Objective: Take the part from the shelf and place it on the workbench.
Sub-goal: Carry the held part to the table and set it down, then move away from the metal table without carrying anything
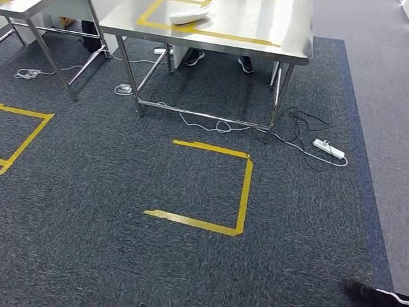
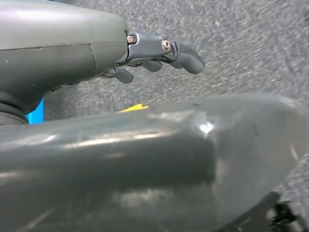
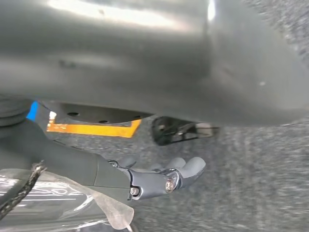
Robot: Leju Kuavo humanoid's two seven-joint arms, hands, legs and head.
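Part: white piece (image 1: 189, 15) lies on the steel workbench (image 1: 270, 25), at my twelve o'clock.
My left hand (image 2: 160, 53): fingers straight, holding nothing.
My right hand (image 3: 164, 176): loosely spread, empty.

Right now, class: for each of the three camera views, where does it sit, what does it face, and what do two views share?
Head view: high on the body, facing forward and down at grey carpet, a yellow tape square and a steel workbench.
Left wrist view: behind the left hand, which hangs over carpet.
Right wrist view: behind the right hand, which hangs over carpet.
Shared: both wrist views show carpet and yellow tape.
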